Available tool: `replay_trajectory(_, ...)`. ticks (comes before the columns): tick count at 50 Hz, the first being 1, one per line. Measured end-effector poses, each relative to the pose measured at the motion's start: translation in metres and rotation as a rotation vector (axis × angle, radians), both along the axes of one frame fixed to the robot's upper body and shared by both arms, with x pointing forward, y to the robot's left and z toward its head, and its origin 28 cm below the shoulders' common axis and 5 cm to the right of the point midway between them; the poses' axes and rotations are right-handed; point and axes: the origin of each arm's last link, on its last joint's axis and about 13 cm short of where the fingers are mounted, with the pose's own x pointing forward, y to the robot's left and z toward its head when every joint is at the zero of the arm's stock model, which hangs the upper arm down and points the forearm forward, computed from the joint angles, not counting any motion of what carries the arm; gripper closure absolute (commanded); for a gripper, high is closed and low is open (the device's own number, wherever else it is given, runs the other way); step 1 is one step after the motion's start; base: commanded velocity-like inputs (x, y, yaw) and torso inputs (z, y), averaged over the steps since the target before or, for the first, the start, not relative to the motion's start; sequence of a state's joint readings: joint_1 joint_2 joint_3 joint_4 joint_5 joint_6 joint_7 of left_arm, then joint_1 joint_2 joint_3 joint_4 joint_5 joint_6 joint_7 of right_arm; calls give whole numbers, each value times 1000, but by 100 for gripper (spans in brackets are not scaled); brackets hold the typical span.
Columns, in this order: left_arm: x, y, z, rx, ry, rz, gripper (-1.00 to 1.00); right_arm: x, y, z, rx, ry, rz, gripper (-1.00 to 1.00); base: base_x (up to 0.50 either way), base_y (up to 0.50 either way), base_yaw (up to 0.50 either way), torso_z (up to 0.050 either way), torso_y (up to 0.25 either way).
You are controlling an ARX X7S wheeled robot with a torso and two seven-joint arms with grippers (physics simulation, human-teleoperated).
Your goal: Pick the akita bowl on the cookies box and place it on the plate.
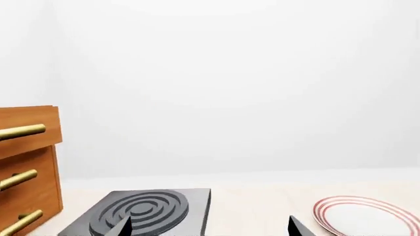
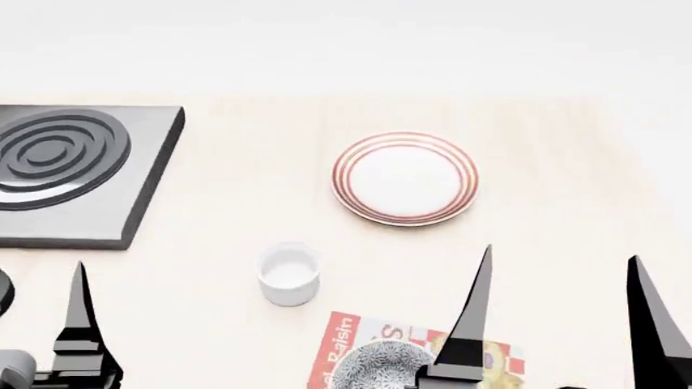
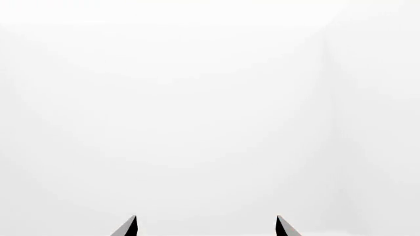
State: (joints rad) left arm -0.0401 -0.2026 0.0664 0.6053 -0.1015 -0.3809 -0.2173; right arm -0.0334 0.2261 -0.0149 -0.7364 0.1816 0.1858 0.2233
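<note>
The akita bowl [image 2: 373, 366], grey-and-white speckled, sits on the red cookies box [image 2: 343, 344] at the near edge of the head view. A dark finger of my right gripper [image 2: 561, 254] covers part of the bowl's right side. That gripper is open and held above the box's right end, with nothing between its fingers. The plate [image 2: 406, 178], white with red rings, lies farther back near the table's middle, and its rim also shows in the left wrist view [image 1: 367, 216]. My left gripper [image 1: 209, 219] is open and empty at the near left, facing the stove.
A small plain white cup [image 2: 288, 274] stands between the box and the plate, slightly left. A grey stove burner [image 2: 65, 162] occupies the far left. A wooden cabinet with brass handles [image 1: 29, 167] stands left of the burner [image 1: 144, 211]. The right wrist view shows only white wall.
</note>
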Motion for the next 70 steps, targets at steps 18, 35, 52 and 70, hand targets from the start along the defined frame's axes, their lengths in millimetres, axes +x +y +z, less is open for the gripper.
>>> replay_trajectory(18,0,-1,0,-2,1,-4,-100,-1,-1,-1,4,-5,-2,-100,-18,-343,0,0,0)
replay_trajectory(35,-1,0,0,-4,5,-5,-100,-3,1,-2,7,-11,19,-100,429,-1,0,0,0)
replay_trajectory(52,-1,2,2,-34,2,-30,-100,-2,1,-1,1,-11,7,-100,265,0,0,24,0)
replay_trajectory(70,-1,4,4,-60,6,-48,-100,-2,1,0,-3,-12,1,-100,0,0,0,50,0)
